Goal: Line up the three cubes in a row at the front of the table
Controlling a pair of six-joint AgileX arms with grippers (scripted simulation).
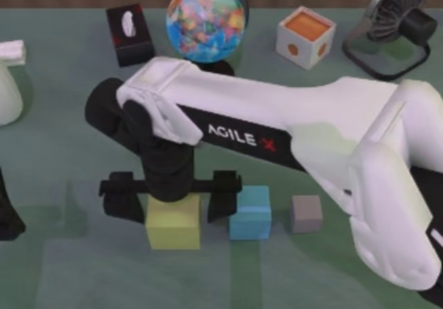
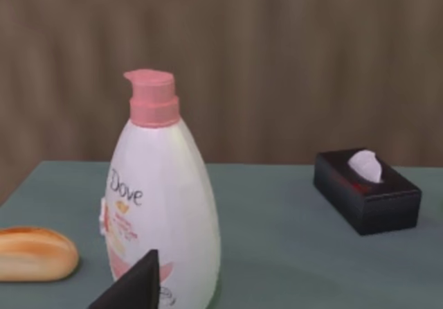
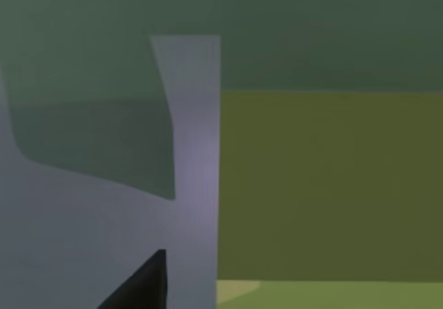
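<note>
Three cubes stand in a row near the table's (image 1: 69,267) front: a large yellow-green cube (image 1: 173,223), a medium light-blue cube (image 1: 250,213) and a small grey cube (image 1: 306,213). My right gripper (image 1: 173,197) hangs over the yellow-green cube, open, with one dark finger on each side and a gap to the cube. In the right wrist view the yellow-green cube (image 3: 325,184) fills one side, and a single dark fingertip (image 3: 149,281) shows. My left arm (image 1: 7,215) is parked at the table's left edge; one left fingertip (image 2: 135,285) shows, holding nothing.
Along the back stand a black tissue box (image 1: 130,33), a globe (image 1: 206,21), a white box with orange top (image 1: 305,36) and a fan (image 1: 394,25). A white pump bottle (image 2: 163,205) and a bread roll (image 2: 34,253) are at the far left.
</note>
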